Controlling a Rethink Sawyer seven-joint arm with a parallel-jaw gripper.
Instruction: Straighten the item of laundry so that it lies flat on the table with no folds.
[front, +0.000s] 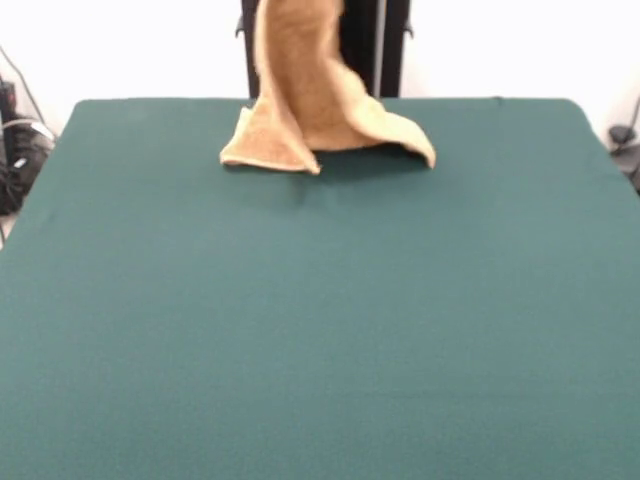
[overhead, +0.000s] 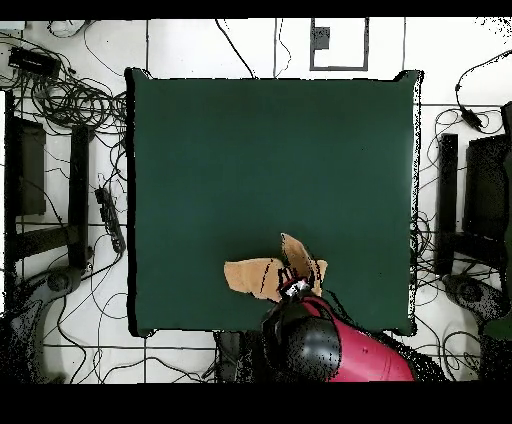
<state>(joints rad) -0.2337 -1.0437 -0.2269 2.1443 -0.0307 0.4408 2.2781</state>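
Orange-tan towel (front: 300, 90) hanging lifted, lower corners on green table (front: 320, 330), pincer (overhead: 294, 286) grasping towel, cables (overhead: 70, 100) around.

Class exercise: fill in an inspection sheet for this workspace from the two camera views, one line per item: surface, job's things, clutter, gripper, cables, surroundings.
Surface: table covered in plain dark green cloth.
Job's things: orange-tan towel hangs lifted, its top out of the front view; lower corners rest on the table near the robot's edge, not flat.
Clutter: nothing seen on the table.
Gripper: seen at the end of the red and black arm in the overhead view; shut on the towel.
Cables: many loose cables on the floor on both sides of the table.
Surroundings: white tiled floor, dark stands at both sides.
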